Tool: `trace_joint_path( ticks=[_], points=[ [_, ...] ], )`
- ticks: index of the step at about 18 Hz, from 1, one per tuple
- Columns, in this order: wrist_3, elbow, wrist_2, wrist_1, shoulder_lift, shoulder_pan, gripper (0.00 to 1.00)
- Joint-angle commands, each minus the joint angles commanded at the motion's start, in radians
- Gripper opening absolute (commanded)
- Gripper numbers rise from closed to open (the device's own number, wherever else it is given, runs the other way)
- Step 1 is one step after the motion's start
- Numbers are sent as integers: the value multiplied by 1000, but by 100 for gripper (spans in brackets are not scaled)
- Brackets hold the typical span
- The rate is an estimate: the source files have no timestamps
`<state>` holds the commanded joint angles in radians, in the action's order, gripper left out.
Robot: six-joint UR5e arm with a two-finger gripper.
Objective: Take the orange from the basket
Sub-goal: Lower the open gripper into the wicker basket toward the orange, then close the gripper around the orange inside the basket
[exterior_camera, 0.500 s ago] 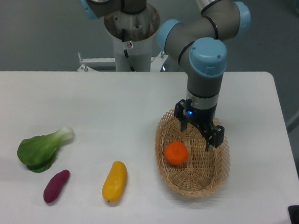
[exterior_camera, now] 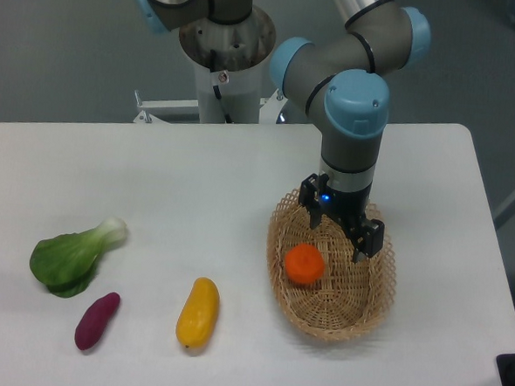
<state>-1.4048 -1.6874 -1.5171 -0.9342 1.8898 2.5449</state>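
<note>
The orange point(exterior_camera: 305, 264) sits inside the basket point(exterior_camera: 375, 296), which lies toward the right edge of the table point(exterior_camera: 196, 189), closer to the front edge than the back. The fruit rests against the basket's left side, about midway along its length. The gripper point(exterior_camera: 341, 226) hangs over the basket's back half with its jaws spread wide and nothing between them; one finger point(exterior_camera: 315, 210) points down near the basket's back-left rim, the other over its right side. The orange lies just in front of the jaws and a little to the left, below the nearer fingertip and apart from both, so it is outside the gap rather than in it. Toward the front-left corner lie a leafy green point(exterior_camera: 70, 256) and a purple root point(exterior_camera: 97, 320), with a yellow fruit point(exterior_camera: 198, 313) near the front edge, well left of the basket.
</note>
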Motion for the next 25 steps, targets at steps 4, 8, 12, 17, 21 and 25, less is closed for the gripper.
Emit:
trace_joint_path(
  ticks=[4,8,12,17,21,25],
  points=[
    [-164,-15,-35,2,31,-2,100],
    [-220,-54,-51,23,57,-21,100],
    [-215,-83,-125,92,98,-67,100],
    [-201,-103,-164,139,123,-92,100],
    [-198,-100,-158,150,129,-92,100],
    [-158,-103,-158,178,144,-94,100]
  ],
)
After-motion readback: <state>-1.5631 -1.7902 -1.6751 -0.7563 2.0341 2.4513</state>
